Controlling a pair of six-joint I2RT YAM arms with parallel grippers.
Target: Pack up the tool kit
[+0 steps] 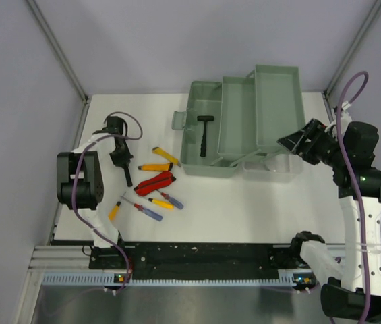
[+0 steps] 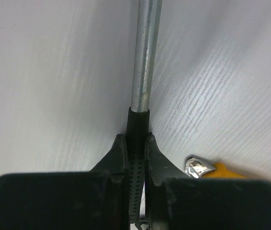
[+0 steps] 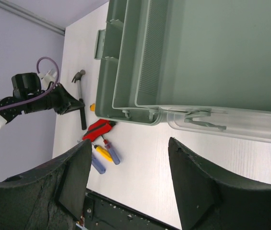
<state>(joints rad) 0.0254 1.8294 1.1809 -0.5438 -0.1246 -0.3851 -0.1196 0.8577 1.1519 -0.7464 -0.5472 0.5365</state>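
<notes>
Left of the open toolbox (image 1: 203, 165), down on the white surface (image 1: 244, 209), the left gripper (image 2: 136, 139) is clamped on the small hammer (image 2: 145, 57) at its black rubber grip, and it looks stiff and head-heavy, so it will probably tip unless held nearer the head, while the right gripper (image 3: 130, 143) hovers with jaws apart beside the toolbox.

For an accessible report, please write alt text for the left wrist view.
The left tool is shut on the black grip of a hammer, whose steel shaft points away over the white table. Yellow handle at lower right.
</notes>
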